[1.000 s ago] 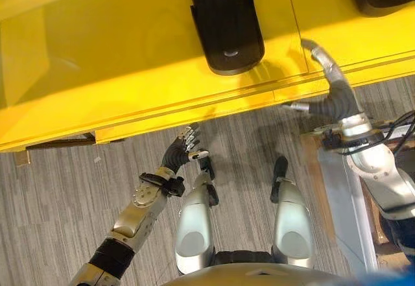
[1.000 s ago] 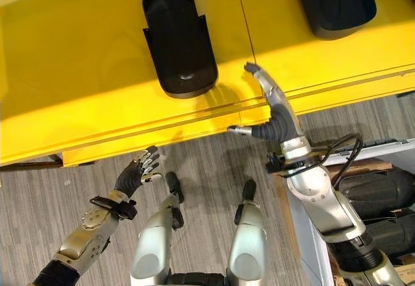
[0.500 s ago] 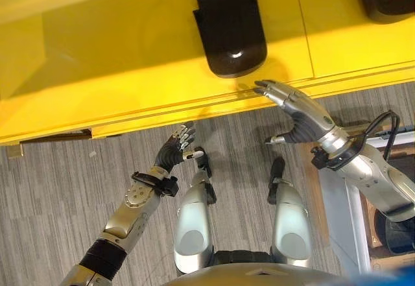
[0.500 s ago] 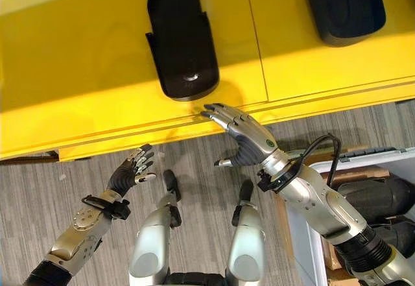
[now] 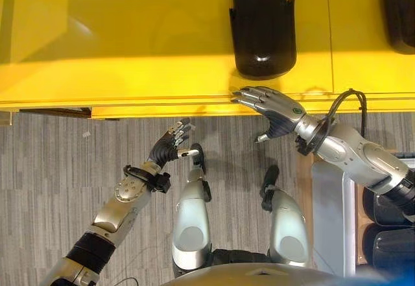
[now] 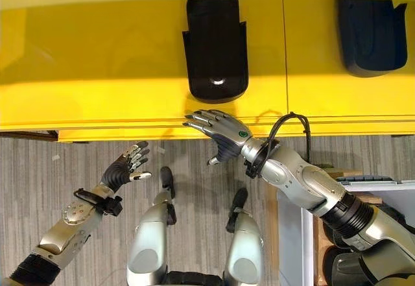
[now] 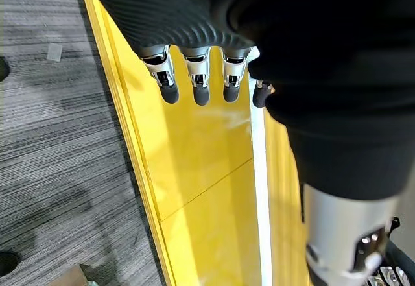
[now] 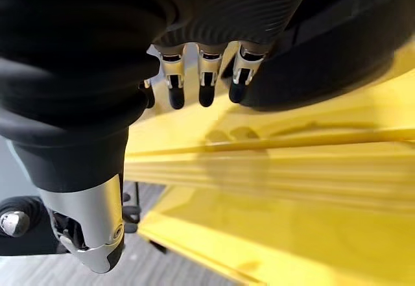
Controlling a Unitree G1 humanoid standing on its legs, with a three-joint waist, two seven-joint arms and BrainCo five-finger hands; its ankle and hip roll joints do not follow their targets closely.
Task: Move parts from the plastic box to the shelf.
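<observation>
- Parts lay on the yellow shelf [image 5: 130, 52]: one black moulded part [image 5: 262, 30] near the front edge, and a second black part [image 6: 366, 33] further to the robot's right on the next panel.
- Right hand [image 6: 220, 130] hovered at the shelf's front edge, just before the nearer part, fingers spread and straight, thumb hanging down, holding nothing.
- Left hand [image 5: 172, 146] hung over the grey carpet [image 5: 45, 189] below the shelf edge, fingers relaxed and empty.
- Plastic box [image 6: 292, 234] stood at the robot's right, with more dark parts [image 5: 389, 227] inside.
- Each part looked like a stiff, glossy shell, probably light but slippery.
- A grasp across the narrower sides, fingers on one flank and thumb on the other, seemed safer than the rounded end.
</observation>
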